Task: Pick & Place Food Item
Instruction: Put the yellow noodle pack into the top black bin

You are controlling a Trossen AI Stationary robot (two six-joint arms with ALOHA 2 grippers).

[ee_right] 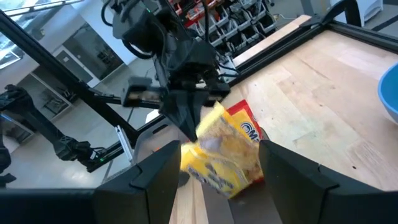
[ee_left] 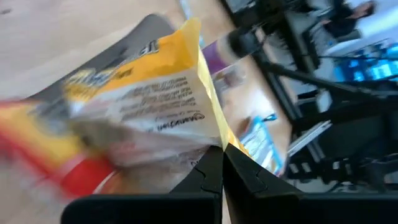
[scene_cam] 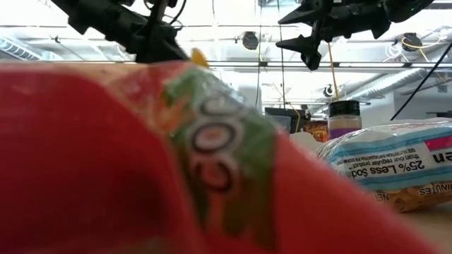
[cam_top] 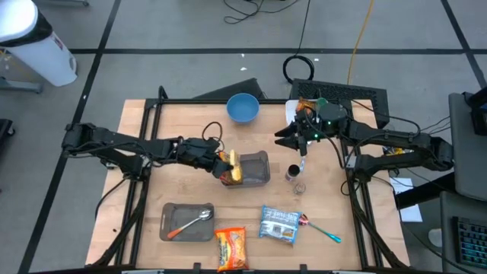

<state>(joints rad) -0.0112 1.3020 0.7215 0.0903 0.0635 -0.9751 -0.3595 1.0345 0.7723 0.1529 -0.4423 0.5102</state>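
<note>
I see the left gripper (cam_top: 225, 162) near table centre, fingers pinched tight on the top edge of a yellow-and-red crinkly plastic snack bag (cam_top: 233, 167). The bag hangs over the 9 o'clock end of the grey rectangular plastic tray (cam_top: 259, 171); I cannot tell whether it touches the tray floor. In the left wrist view the two dark fingers (ee_left: 211, 177) meet on the bag's yellow seam (ee_left: 186, 74). The right gripper (cam_top: 288, 135) hovers at 2 o'clock from the tray, jaws spread and holding nothing. A blue round bowl (cam_top: 243, 107) sits at 12 o'clock. A small dark-capped jar (cam_top: 292, 173) stands at 3 o'clock of the tray. At 6 o'clock lie an orange noodle packet (cam_top: 230, 248) and a blue-white food pouch (cam_top: 278, 224).
</note>
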